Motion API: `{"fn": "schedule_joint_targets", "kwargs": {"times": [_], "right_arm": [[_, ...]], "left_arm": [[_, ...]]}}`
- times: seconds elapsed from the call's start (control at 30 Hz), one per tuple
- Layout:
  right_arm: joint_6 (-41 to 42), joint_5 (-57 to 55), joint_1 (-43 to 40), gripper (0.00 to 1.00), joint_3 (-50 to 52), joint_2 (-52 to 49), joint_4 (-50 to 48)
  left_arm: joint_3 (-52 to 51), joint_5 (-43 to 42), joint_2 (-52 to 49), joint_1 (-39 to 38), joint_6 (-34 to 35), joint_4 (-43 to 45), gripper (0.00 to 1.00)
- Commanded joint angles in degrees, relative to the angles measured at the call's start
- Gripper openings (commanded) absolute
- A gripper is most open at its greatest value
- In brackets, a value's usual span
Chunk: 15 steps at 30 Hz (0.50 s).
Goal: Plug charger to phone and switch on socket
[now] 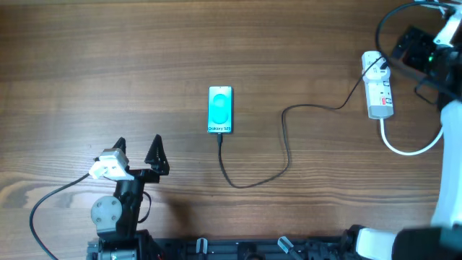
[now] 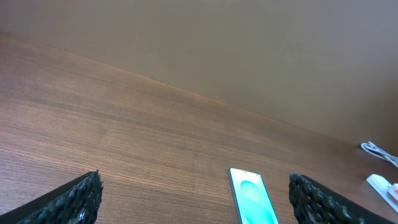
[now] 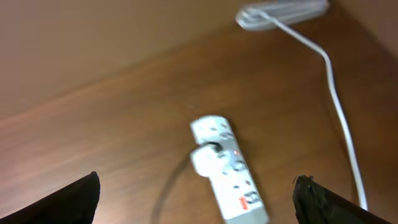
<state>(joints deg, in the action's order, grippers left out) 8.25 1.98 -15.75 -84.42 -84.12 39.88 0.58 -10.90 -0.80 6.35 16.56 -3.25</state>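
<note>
The wooden table [image 1: 72, 58] fills the overhead view, w/ both arms at the near edge. The R arm [image 1: 451, 159], white and black, reaches up along the right side to the far right corner. The L arm [image 1: 119, 198] is low at the near left, and its wrist does not go far over the table.

The charger [image 1: 287, 148] is a thin black cable. It runs from the socket toward the middle, makes a loop down, then rises to the phone. A thick white cord [image 1: 408, 148] leaves the near end of the socket and curves to the right, under the R arm.

The socket [image 1: 378, 90] is a white oblong strip. It lies near the far right corner, lengthwise approx. toward the robot, w/ small red marks on top. The plug end of the charger sits in its far part. If the switch is on, I cannot tell.

The phone [image 1: 220, 110] lies flat near the table centre, teal screen up, "Galaxy S25" text at the near end. The cable tip meets this near short edge; if it is fully seated is too small to see.

The right gripper [image 3: 196, 183] hangs above the socket, fingers released and wide, nothing btw. them. The left gripper [image 1: 138, 141] is well apart from the phone, on its near-left side, fingers also spread wide and holding nothing.
</note>
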Motion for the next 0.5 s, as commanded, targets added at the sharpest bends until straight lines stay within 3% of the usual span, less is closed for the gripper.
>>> {"fn": "schedule_joint_targets", "kwargs": {"times": [0.0,0.27,0.47], "right_arm": [[-0.6,0.7,4.0,1.00,-0.3,2.9,0.0],[-1.0,0.4,15.7,1.00,-0.3,4.5,0.1],[-0.6,0.2,19.2,1.00,-0.1,4.6,0.2]], "left_arm": [[-0.2,0.5,0.5,-0.3,-1.2,-0.2,1.00],[-0.2,0.5,0.5,-0.3,-1.2,-0.2,1.00],[-0.2,0.5,0.5,-0.3,-1.2,-0.2,1.00]]}}
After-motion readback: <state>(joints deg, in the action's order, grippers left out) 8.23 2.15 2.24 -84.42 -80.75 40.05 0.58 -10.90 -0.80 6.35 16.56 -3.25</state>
